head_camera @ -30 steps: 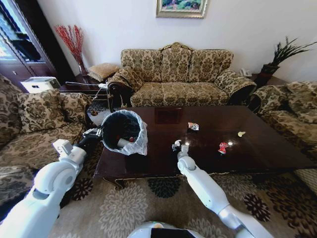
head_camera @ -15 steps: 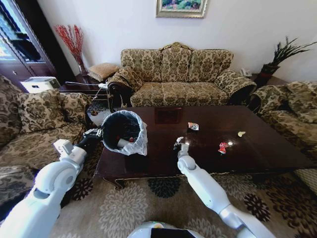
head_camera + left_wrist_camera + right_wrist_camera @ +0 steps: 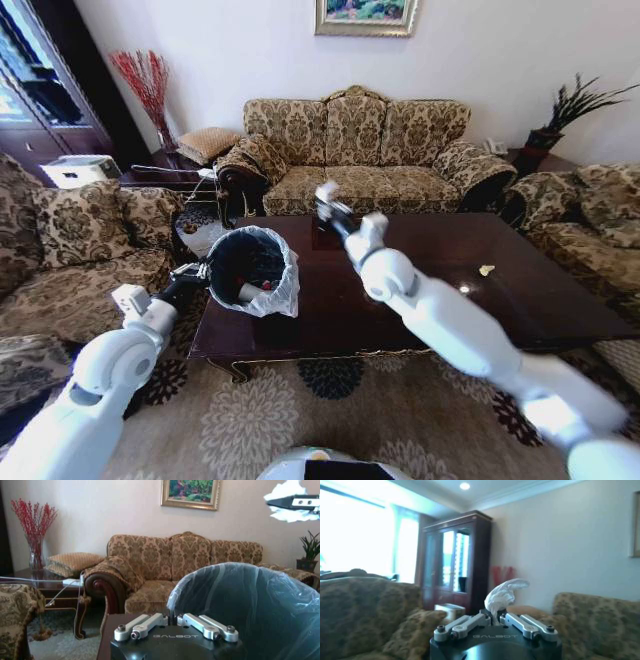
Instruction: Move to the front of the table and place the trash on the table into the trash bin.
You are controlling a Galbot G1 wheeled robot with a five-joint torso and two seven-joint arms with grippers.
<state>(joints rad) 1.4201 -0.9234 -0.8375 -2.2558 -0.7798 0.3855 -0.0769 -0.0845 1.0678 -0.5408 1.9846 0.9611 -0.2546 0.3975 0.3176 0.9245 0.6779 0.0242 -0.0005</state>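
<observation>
The right gripper (image 3: 328, 200) pinched crumpled white paper (image 3: 503, 594) above the table (image 3: 420, 300), the trash bin (image 3: 252, 268) below and beside it, clamped at the rim by the left gripper (image 3: 188, 272).

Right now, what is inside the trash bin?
In the trash bin held by the left gripper: a pale cylindrical piece and a red scrap. Its wall hides anything deeper.
</observation>
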